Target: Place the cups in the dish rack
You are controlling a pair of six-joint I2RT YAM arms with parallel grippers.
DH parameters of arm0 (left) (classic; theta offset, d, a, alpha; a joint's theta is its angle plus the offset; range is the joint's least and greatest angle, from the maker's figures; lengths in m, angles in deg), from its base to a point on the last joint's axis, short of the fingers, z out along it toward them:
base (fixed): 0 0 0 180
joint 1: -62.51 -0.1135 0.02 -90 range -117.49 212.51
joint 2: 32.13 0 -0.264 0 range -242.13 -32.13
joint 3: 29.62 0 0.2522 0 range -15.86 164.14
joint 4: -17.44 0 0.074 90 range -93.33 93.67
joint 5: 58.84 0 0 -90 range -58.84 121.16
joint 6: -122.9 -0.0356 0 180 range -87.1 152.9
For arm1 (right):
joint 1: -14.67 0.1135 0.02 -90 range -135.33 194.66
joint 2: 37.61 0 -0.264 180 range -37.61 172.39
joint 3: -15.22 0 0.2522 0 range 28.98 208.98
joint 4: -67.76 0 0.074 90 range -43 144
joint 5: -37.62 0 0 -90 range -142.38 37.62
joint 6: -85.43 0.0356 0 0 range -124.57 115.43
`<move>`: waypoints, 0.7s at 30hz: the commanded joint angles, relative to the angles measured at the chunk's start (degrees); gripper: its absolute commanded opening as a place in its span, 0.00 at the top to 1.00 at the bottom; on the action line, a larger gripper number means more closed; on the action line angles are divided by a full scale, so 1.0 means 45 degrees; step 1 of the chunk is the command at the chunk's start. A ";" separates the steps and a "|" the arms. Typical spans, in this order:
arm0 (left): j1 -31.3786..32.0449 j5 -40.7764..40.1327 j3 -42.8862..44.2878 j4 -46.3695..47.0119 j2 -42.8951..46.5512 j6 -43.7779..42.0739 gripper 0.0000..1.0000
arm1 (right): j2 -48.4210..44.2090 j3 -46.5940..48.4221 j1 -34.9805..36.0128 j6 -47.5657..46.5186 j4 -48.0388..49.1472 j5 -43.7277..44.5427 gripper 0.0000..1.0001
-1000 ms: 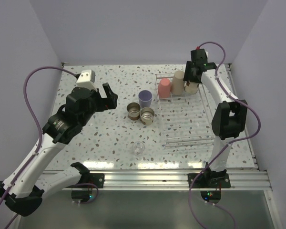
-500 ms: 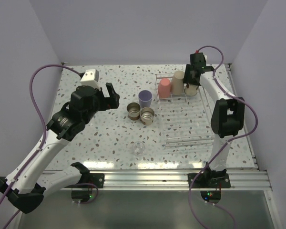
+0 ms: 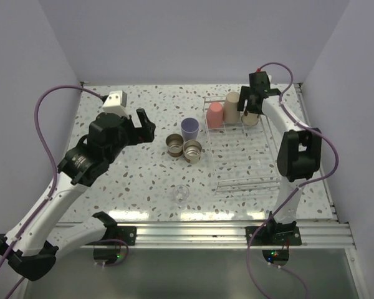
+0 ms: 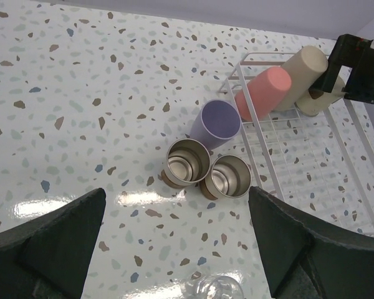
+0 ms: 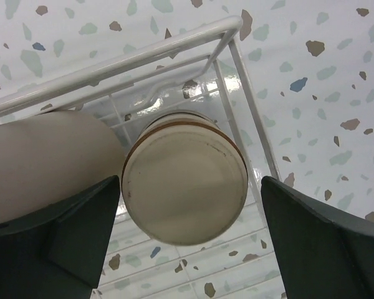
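Note:
The white dish rack (image 3: 249, 182) lies on the right of the table. At its far end a pink cup (image 3: 214, 114), a taller tan cup (image 3: 232, 107) and a short beige cup (image 3: 252, 116) stand upside down. My right gripper (image 3: 249, 104) hangs open above the short beige cup (image 5: 184, 187), with a gap on each side, beside the tan cup (image 5: 50, 162). Left of the rack stand a lavender cup (image 4: 215, 123) and two short cups with metal insides (image 4: 187, 163) (image 4: 229, 177), mouths up. My left gripper (image 4: 176, 200) is open above the table, left of these cups, holding nothing.
A small clear glass object (image 3: 182, 194) sits on the speckled table near its front edge, also low in the left wrist view (image 4: 215, 289). Lilac walls close the back and sides. A metal rail (image 3: 206, 233) runs along the near edge.
My right gripper has opened and let go of the short beige cup, which now stands in the rack's far corner. The left arm has shifted only slightly.

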 commanded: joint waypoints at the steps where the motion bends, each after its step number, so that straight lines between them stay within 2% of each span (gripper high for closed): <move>1: -0.0025 0.0048 0.0446 0.0112 0.0338 -0.0221 0.00 | -0.1717 -0.0024 -0.0081 -0.0038 0.0022 0.0044 0.02; 8: -0.0025 0.0341 0.0056 -0.0221 0.0377 -0.0241 0.00 | -0.4174 -0.0571 -0.0081 0.0762 -0.0777 -0.0365 0.02; 11: -0.0025 0.0614 -0.0257 -0.0104 0.0144 -0.0202 0.00 | -0.5075 -0.0922 -0.0061 0.1426 -0.0896 -0.1768 0.02; 12: -0.0025 0.0692 -0.0432 -0.0046 0.0046 -0.0202 0.00 | -0.5832 -0.1271 -0.0061 0.1795 -0.0877 -0.2952 0.02; 14: -0.0025 0.0868 -0.0570 0.0033 -0.0421 -0.0163 0.00 | -0.6752 -0.2361 -0.0042 0.2207 -0.0276 -0.4053 0.02; 15: -0.0025 0.0965 -0.0667 0.0072 -0.0598 -0.0144 0.00 | -0.7744 -0.2775 0.0036 0.2479 0.0038 -0.5566 0.02; 18: -0.0025 0.1064 -0.0687 0.0130 -0.1554 0.0012 0.00 | -0.9698 -0.4085 0.0231 0.3124 0.0938 -0.6847 0.02; 21: -0.0025 0.1064 -0.0629 0.0111 -0.2706 0.0052 0.01 | -1.0641 -0.4458 0.0562 0.3399 0.0648 -0.7963 0.02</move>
